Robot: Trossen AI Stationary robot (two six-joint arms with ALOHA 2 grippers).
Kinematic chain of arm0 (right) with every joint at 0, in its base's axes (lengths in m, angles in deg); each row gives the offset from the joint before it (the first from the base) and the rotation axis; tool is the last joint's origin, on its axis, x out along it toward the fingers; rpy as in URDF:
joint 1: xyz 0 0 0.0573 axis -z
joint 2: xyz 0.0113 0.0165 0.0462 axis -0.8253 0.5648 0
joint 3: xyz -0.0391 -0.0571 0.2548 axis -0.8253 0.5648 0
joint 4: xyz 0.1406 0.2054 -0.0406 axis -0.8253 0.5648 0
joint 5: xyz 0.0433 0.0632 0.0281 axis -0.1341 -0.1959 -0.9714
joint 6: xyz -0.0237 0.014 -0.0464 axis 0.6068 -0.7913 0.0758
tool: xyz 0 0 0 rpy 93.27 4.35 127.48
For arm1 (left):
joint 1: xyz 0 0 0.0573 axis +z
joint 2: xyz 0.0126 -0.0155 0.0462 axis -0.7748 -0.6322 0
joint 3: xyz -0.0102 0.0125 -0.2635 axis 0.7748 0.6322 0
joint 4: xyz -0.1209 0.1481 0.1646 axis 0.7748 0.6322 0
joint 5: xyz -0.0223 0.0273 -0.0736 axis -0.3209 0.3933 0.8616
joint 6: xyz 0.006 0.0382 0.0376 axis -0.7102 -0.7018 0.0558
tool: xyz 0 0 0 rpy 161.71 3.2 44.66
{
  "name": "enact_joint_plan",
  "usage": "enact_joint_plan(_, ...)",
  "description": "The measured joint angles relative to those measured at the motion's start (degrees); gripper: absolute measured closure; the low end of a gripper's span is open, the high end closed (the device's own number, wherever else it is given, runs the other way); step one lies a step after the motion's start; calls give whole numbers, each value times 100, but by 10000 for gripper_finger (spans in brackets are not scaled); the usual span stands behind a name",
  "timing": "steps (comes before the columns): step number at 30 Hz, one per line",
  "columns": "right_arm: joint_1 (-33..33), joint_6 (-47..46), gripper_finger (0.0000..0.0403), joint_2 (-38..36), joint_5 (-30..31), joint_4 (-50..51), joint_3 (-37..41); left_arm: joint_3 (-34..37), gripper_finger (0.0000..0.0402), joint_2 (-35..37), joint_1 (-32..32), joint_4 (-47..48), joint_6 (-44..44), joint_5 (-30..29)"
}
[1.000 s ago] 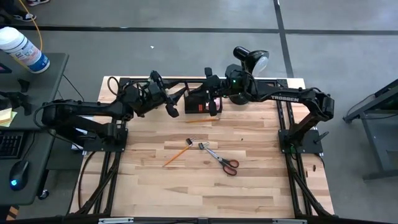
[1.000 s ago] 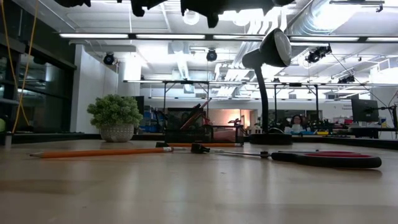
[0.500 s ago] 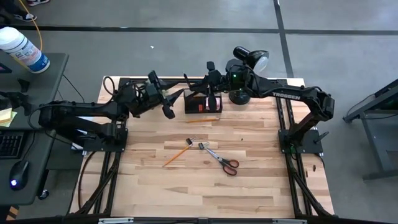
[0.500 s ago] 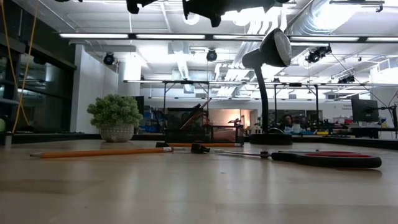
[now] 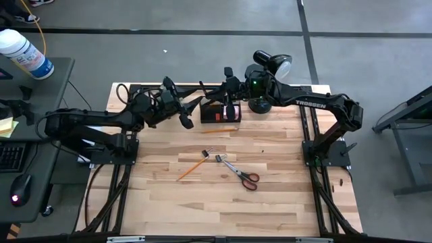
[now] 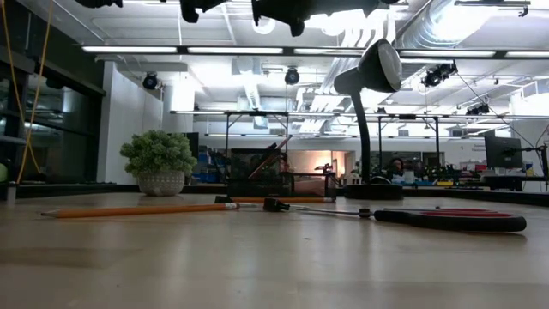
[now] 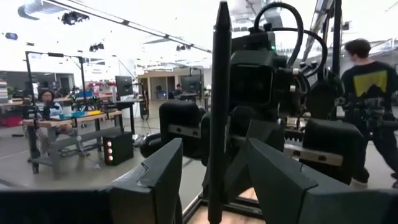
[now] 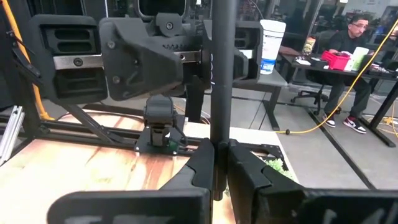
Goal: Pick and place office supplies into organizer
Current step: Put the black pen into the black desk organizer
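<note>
organizer point(image 5: 217, 113) holds a pencil point(image 6: 268, 160)

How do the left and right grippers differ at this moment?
The right gripper is shut; the left gripper is open. The right gripper clamps the thin black pen, while the left gripper's fingers only flank it, gaps showing on both sides. Both hover face to face near the organizer at the table's far edge.
</note>
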Motion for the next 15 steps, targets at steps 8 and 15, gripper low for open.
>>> enact_joint_plan(8,0,-31,387,0,-5,2,0,-67,236,-273,0,-472,13,68)
enact_joint_plan(15,-2,-44,387,2,-152,4,2,-378,236,-523,0,-461,0,82)
